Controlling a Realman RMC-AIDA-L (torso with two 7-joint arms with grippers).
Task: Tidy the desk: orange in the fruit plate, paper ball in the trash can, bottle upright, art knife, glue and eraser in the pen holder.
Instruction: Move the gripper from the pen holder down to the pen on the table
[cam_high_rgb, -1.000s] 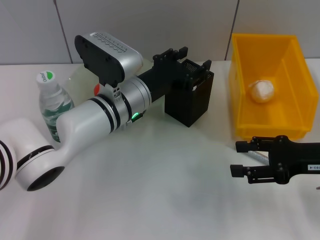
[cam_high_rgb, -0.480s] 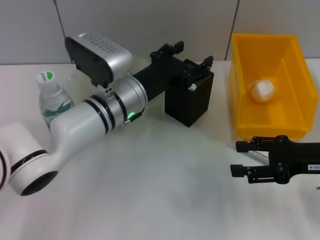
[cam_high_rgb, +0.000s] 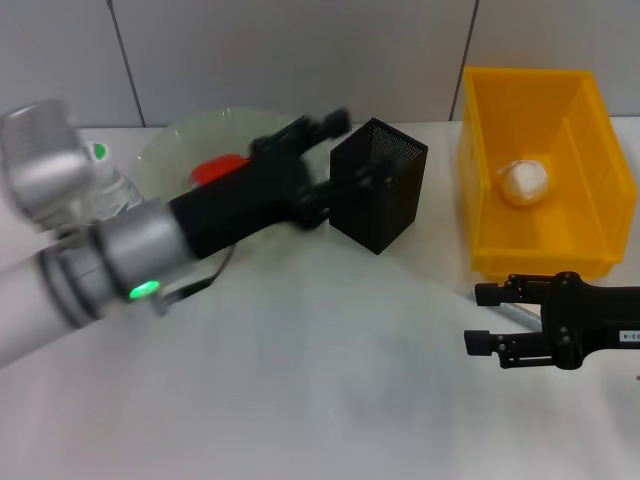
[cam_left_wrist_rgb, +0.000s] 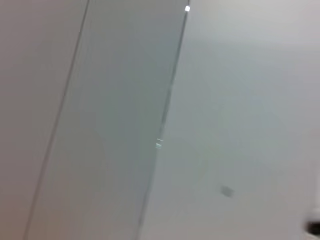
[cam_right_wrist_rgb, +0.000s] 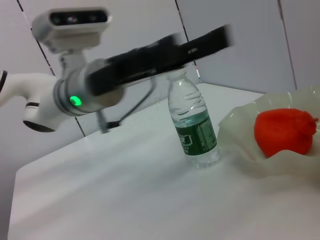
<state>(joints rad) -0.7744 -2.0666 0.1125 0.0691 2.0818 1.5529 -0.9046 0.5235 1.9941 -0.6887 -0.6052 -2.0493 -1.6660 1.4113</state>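
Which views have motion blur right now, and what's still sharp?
Head view: the left arm and left gripper are smeared, while the pen holder, trash can and right gripper stay crisp. Right wrist view: the arm is streaked, but the bottle and orange are sharp. Left wrist view: only a blurred wall.

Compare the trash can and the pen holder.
The trash can is bright yellow solid plastic; the pen holder is black wire mesh. The trash can is wide and rectangular; the pen holder is narrow and square. The trash can holds the paper ball; nothing shows inside the pen holder. Both stand upright, open-topped.
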